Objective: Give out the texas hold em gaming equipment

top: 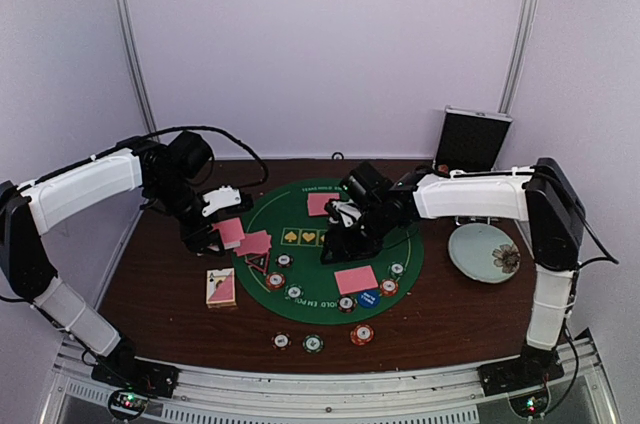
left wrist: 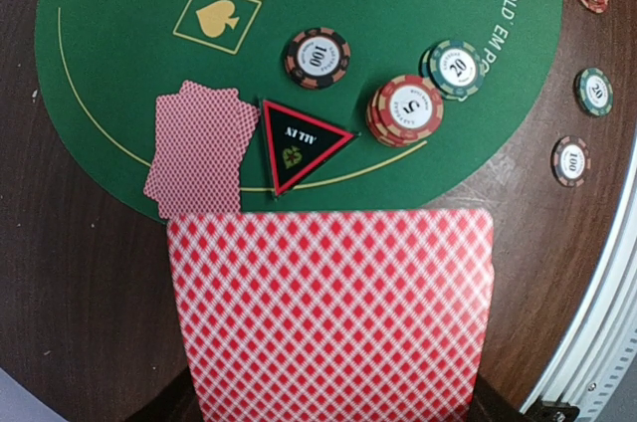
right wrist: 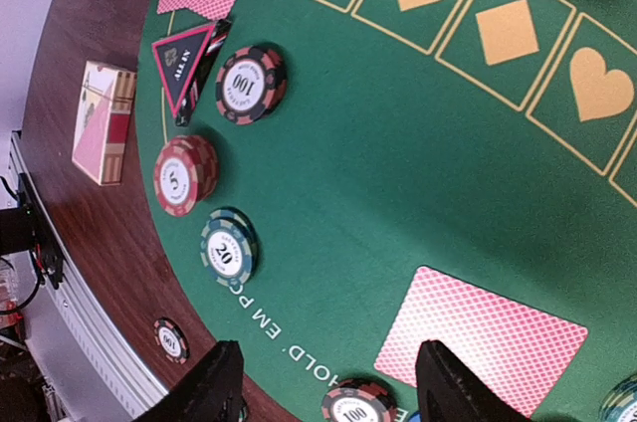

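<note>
My left gripper (top: 218, 228) is shut on a deck of red-backed cards (left wrist: 328, 313), held above the left rim of the green mat (top: 330, 244); the deck hides the fingertips. Below it lie a small fan of cards (left wrist: 199, 148) and a black-and-red triangle marker (left wrist: 299, 140). My right gripper (right wrist: 328, 392) hangs open over the mat's middle with nothing between its fingers. A face-down card (right wrist: 480, 340) lies beside its right finger. Striped chips (right wrist: 249, 84) (right wrist: 184, 175) (right wrist: 229, 248) sit along the mat's near-left rim. The blue dealer disc (top: 368, 297) rests at the near rim.
A card box (top: 221, 287) lies on the wood left of the mat. Three loose chips (top: 313, 343) sit near the front edge. A floral plate (top: 484, 252) is at the right, and the open case (top: 472, 140) stands at the back right. Another card (top: 322, 203) lies at the mat's far side.
</note>
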{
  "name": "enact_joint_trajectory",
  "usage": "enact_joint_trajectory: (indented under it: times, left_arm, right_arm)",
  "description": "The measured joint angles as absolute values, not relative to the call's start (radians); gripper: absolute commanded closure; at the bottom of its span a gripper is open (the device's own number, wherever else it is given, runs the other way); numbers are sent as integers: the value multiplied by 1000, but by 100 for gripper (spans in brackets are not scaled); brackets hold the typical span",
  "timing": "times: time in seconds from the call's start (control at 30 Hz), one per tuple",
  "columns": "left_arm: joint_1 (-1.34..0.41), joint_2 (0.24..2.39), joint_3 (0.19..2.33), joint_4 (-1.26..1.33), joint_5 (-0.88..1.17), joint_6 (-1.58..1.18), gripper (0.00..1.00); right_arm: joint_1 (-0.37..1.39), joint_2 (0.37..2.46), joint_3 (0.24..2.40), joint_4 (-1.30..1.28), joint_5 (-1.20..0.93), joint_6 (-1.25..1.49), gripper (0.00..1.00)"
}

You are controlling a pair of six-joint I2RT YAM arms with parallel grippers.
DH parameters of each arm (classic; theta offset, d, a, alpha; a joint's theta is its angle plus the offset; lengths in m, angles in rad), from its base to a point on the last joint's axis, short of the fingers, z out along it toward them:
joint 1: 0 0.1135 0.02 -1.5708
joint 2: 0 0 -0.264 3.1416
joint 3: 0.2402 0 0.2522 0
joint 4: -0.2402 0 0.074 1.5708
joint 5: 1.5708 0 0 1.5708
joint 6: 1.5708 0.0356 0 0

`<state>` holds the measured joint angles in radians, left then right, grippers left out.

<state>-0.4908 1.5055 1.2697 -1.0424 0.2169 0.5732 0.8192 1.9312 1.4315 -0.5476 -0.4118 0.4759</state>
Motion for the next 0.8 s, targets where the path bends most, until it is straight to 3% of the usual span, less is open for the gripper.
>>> enact_joint_trajectory:
  times: [0.3, 0.47, 0.8]
  left_arm:
    - [-491, 1503, 1270, -1044, 220, 573, 97]
    - [-491, 1499, 1270, -1046, 221, 573, 97]
    - [-491, 1499, 1270, -1046, 249, 563, 97]
  right_arm:
    - [851, 1930, 1426, -524, -385, 501, 37]
    - [860, 1930, 1426, -460, -433, 558, 28]
    - [910, 1948, 1429, -45, -627, 867, 16]
